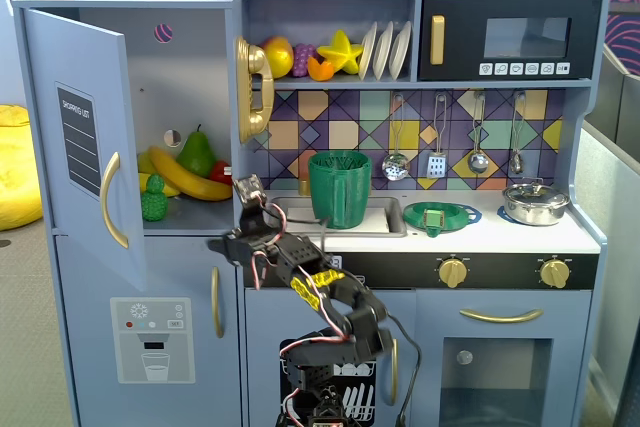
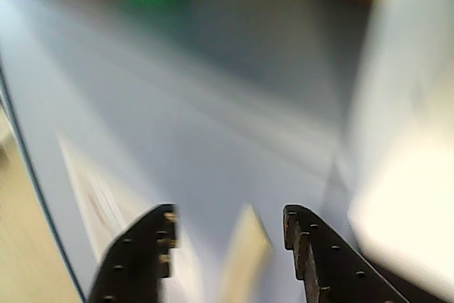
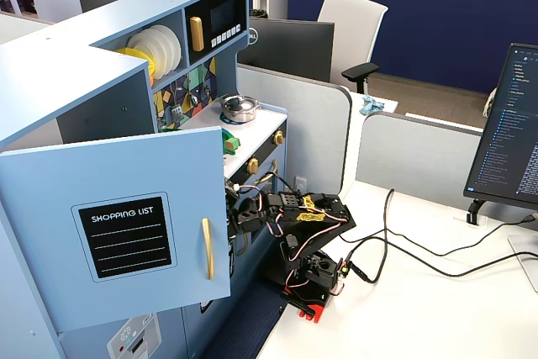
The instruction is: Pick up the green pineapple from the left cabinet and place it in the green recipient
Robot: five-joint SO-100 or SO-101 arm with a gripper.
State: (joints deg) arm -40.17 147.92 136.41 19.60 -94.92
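While jaws (image 2: 227,246) hang apart and empty, green pineapple (image 1: 153,199) sits beside banana (image 1: 175,175) in left cabinet (image 1: 190,97); reach risks nudging banana, toppling pineapple.

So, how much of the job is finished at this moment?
Done: the cabinet door stands open. In hand: the gripper is open and empty at the cabinet's right edge, facing in. Left: the green pineapple lies inside beside the banana, ungrasped, and the green cup in the sink does not hold it.
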